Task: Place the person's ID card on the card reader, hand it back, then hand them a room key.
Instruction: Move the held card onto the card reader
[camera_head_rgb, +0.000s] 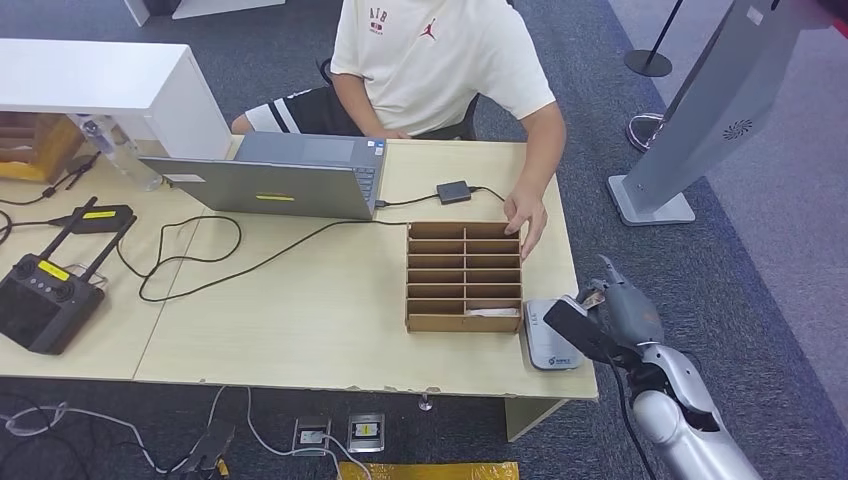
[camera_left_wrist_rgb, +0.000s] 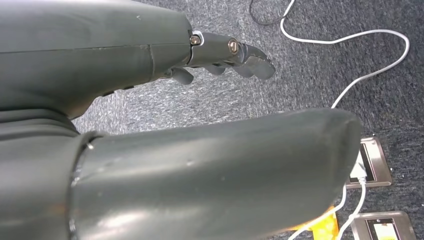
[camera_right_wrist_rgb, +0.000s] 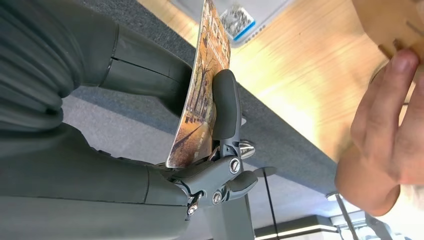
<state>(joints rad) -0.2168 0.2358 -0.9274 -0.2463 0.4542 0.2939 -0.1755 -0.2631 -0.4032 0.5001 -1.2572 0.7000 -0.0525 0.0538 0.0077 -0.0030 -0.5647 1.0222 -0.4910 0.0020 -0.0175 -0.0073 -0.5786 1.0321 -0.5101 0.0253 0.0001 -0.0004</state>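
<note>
My right hand (camera_head_rgb: 612, 318) hovers just off the table's right front corner, beside the white card reader (camera_head_rgb: 552, 338). It pinches a card (camera_right_wrist_rgb: 200, 100) printed with an orange autumn-tree picture, held on edge between thumb and fingers. The reader (camera_right_wrist_rgb: 236, 21) lies just beyond the card's tip. The person's hand (camera_head_rgb: 526, 215) rests on the far right corner of the wooden compartment box (camera_head_rgb: 464, 277), and that hand (camera_right_wrist_rgb: 385, 145) is near my right hand. My left hand (camera_left_wrist_rgb: 220, 55) hangs over the grey carpet, fingers stretched out and holding nothing.
A grey laptop (camera_head_rgb: 270, 180) stands at the back of the table, with a black cable leading to a small adapter (camera_head_rgb: 453, 191). A black controller (camera_head_rgb: 42, 295) lies at the left. A grey kiosk stand (camera_head_rgb: 700, 120) rises right of the table. Floor sockets (camera_left_wrist_rgb: 372, 165) and white cables lie below.
</note>
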